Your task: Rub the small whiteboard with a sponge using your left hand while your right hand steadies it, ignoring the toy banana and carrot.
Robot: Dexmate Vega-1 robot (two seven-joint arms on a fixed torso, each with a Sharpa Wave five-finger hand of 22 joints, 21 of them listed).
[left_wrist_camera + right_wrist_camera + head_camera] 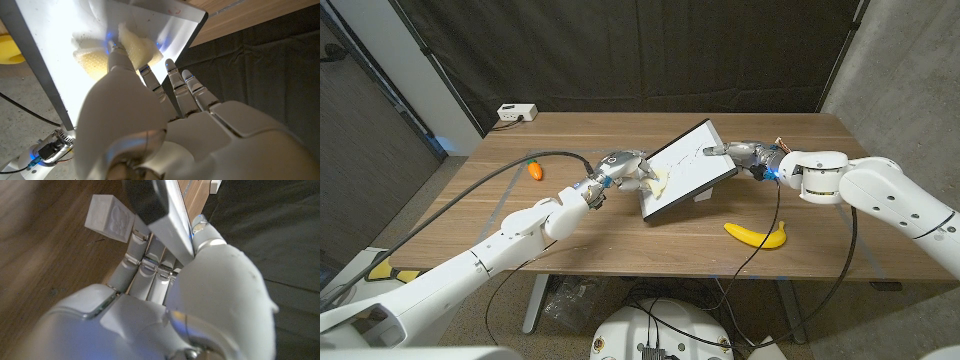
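Left hand (625,170) presses sponge (131,46) on whiteboard (688,165); right hand (745,155) grips edge, fingers partly hidden

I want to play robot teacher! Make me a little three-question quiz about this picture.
1. True or false: the left hand presses a sponge on the whiteboard.
2. Which toy lies nearer the right hand: A) banana B) carrot?
3. Fill in: the right hand grips the whiteboard's ____.

Key: 1 true; 2 A; 3 edge.
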